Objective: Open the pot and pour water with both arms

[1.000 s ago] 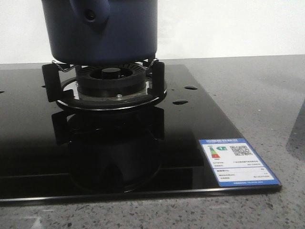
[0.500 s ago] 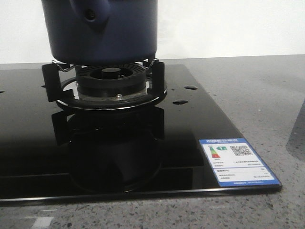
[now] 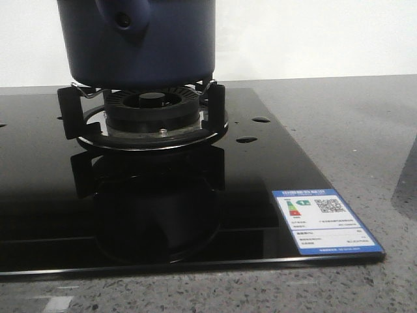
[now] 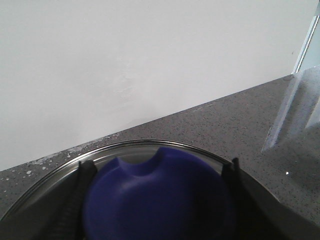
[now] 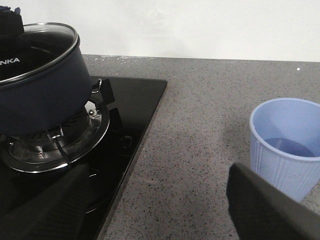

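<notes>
Navy matte pot [image 3: 140, 42] on burner, glass lid on – left tool [image 4: 157, 200] astride knob, grip unclear; right tool [image 5: 155, 210] spread

Navy-blue pot [image 3: 140, 45] sits on the black pan supports [image 3: 215, 101] of a gas burner [image 3: 151, 107], top cut off by the frame edge. Its pointed handle mount [image 3: 124, 19] with a dark round hole faces the camera. Burner is set in a glossy black glass hob [image 3: 260, 189], which mirrors the burner and pot. Blue-and-white energy label [image 3: 324, 220] is stuck at the hob's near right corner. Grey speckled counter [image 3: 352, 124] surrounds the hob; white wall [image 3: 313, 39] behind.
</notes>
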Available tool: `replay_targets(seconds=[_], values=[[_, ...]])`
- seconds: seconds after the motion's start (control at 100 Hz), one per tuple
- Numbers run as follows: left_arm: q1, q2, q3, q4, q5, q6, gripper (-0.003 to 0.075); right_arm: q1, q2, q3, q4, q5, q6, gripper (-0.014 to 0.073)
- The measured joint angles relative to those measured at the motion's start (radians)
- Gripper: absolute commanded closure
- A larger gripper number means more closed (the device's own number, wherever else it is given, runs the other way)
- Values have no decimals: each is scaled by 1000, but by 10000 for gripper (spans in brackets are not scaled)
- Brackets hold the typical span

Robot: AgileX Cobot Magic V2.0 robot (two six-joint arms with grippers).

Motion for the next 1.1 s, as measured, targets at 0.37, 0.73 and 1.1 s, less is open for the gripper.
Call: replay_targets(seconds=[0.37,0.73,1.1], values=[[0,-4,0,2,9,0,388,0,0,0,-75,0,0,78],[82,-141,0,5,58,0,388,-92,2,21,-117,-4,13,78],[250,-289,0,8,121,0,388,-172,2,192,-124,-177,16,78]])
